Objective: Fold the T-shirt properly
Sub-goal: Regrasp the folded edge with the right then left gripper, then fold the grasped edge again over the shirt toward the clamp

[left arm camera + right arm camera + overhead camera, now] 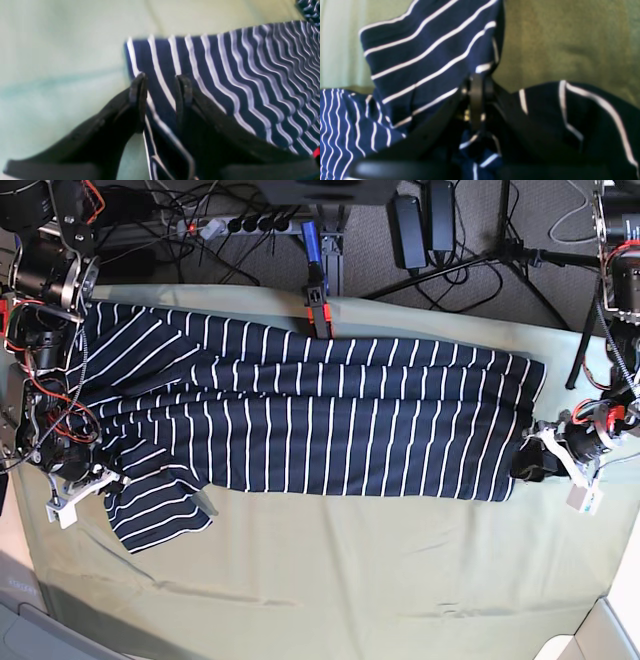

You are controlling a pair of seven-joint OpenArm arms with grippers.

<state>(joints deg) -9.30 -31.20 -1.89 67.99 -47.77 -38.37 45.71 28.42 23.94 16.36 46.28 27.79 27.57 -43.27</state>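
The navy white-striped T-shirt (300, 420) lies spread across the table, long side left to right, with one sleeve (160, 515) sticking out at the front left. My right gripper (476, 100) is shut on bunched shirt fabric (420, 62) near that sleeve; in the base view it (112, 478) is at the shirt's left end. My left gripper (161, 87) is open, its fingers on either side of the shirt's corner (237, 75). In the base view it (528, 464) is at the shirt's right end.
A pale green cloth (350, 570) covers the table under the shirt. An orange and blue clamp (318, 300) stands at the back edge. A power strip (230, 225), cables and stand legs (520, 250) lie behind the table.
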